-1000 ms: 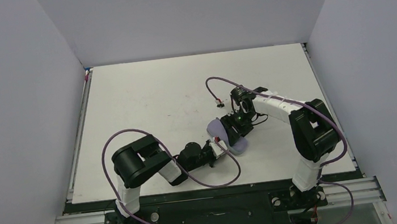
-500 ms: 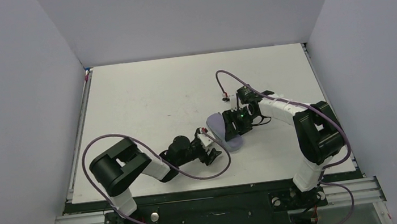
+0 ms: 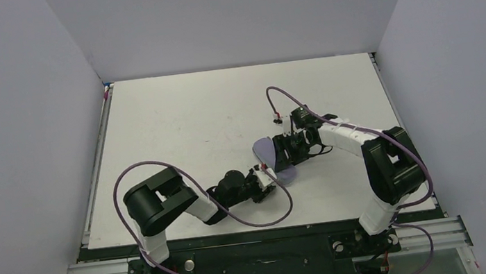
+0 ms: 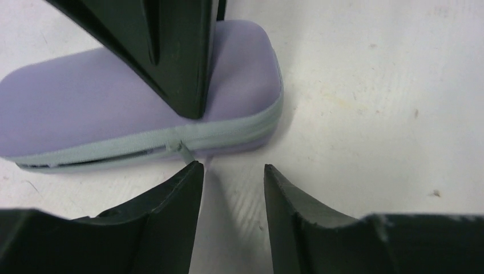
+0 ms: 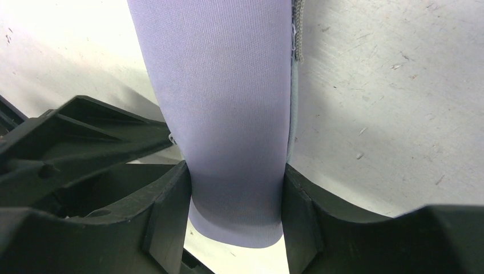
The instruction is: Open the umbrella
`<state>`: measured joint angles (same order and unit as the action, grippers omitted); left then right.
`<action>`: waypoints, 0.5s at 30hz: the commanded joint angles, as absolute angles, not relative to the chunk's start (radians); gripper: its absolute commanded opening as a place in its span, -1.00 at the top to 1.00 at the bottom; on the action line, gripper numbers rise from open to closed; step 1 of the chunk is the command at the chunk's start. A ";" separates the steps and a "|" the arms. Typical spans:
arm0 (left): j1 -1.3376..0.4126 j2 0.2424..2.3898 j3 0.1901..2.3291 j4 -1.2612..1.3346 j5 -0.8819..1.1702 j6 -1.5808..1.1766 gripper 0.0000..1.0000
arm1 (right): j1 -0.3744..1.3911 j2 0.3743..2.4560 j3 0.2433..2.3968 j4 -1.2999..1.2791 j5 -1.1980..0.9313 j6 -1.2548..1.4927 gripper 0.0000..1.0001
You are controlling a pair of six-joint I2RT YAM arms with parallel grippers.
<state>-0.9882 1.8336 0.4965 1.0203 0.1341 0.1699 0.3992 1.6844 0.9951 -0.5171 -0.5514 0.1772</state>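
The umbrella itself is hidden; only a flat lilac zip pouch [image 3: 265,151] shows, lying on the white table. My right gripper [image 3: 289,151] is shut on the pouch [image 5: 222,85], its fingers pressing both long sides near one end. My left gripper [image 3: 273,178] is open and low on the table, just in front of the pouch's zipped edge [image 4: 114,108]. The grey zipper pull [image 4: 184,149] hangs at the tip of its left finger, not between the jaws. The zip is parted a little at the left end. The right gripper's black fingers [image 4: 171,51] clamp the pouch from above.
The white table [image 3: 176,124] is walled by grey panels at the back and both sides. A metal rail runs along the near edge by the arm bases. Purple cables loop off both arms over the table near the pouch.
My left gripper drew back to the left, then came forward again to the pouch's zipped edge. My right gripper shifted slightly right and back, turning the pouch with it.
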 commanded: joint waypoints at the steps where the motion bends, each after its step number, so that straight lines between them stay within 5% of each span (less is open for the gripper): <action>1: -1.002 1.885 0.581 1.076 0.059 0.217 0.26 | 0.419 1.686 0.942 -0.473 -0.415 0.148 1.00; 15: -0.950 1.944 0.606 1.115 0.047 0.310 0.48 | 0.452 1.658 0.910 -0.502 -0.394 0.098 1.00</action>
<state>-0.9825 1.9343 0.5842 1.0565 0.0574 0.2523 0.4267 1.6402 0.9592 -0.4637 -0.4557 0.1638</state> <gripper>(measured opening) 0.265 0.486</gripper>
